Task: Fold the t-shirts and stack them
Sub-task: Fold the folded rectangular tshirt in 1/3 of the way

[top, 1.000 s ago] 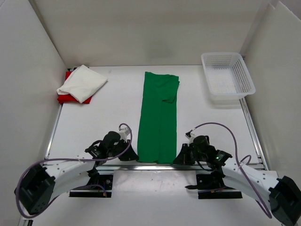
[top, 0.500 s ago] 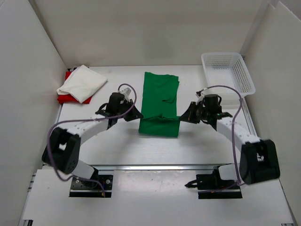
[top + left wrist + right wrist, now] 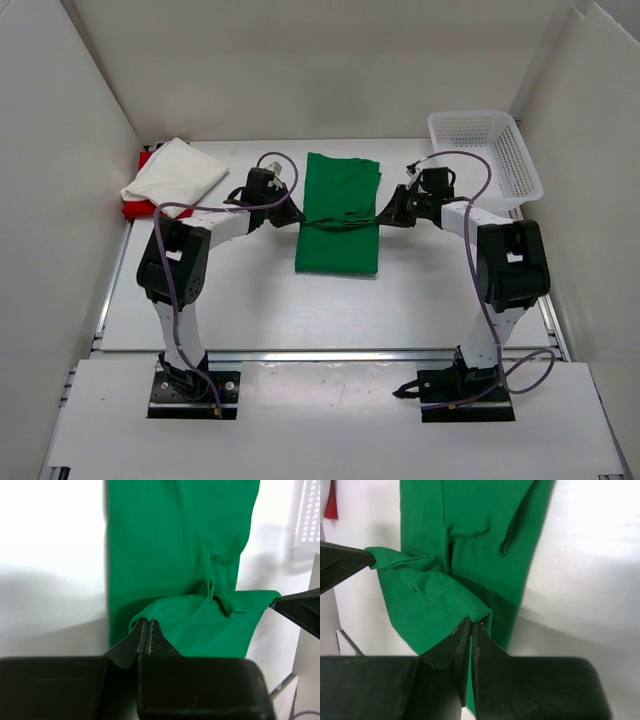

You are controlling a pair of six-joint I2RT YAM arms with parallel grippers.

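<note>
left end effector (image 3: pixel 147 630) and right end effector (image 3: pixel 471 626) each clamped on a raised corner of the green t-shirt (image 3: pixel 338 250), toward the surface (image 3: pixel 250 290) far edge.

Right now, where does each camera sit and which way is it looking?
Top: above and behind the arms, looking down on the table; both whole arms show, with the left gripper and right gripper pinching the green t-shirt.
Left wrist: on the left arm, looking past its own shut fingers across the shirt toward the right gripper's tip.
Right wrist: on the right arm, looking past its own shut fingers toward the left gripper's tip.
Shared: both wrist views show the lifted green fold between the grippers.
</note>
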